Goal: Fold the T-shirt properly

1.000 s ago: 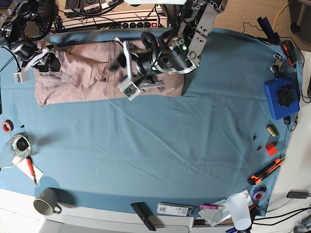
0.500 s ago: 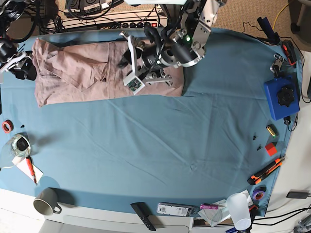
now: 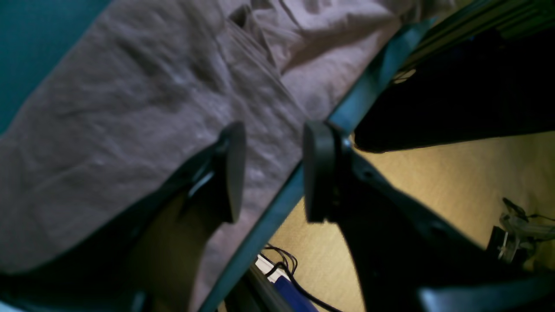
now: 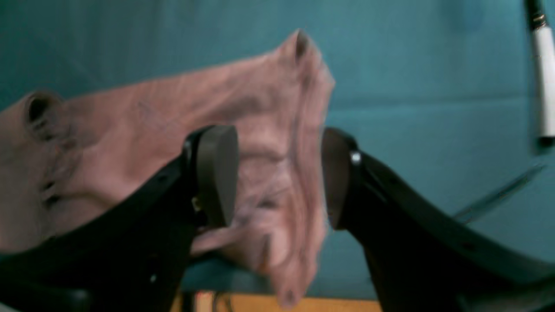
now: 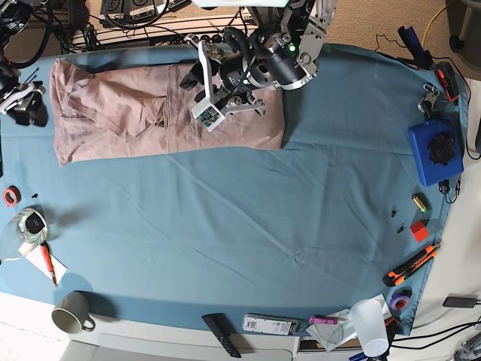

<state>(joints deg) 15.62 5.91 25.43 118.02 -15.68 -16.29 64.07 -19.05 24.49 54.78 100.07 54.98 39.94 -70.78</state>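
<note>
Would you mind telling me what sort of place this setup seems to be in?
Probably a robotics lab or workshop. A T-shirt lies on a table draped in a teal cloth, with a utility knife, tape rolls and a power strip around its edges.

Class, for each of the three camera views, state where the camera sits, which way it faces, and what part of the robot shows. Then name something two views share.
Base: overhead, looking down on the table; both arms show.
Left wrist: on the left arm, facing the T-shirt at the table's far edge; left gripper open.
Right wrist: on the right arm, facing the shirt's end over the blue cloth; right gripper open.
Shared: all show the T-shirt.
</note>
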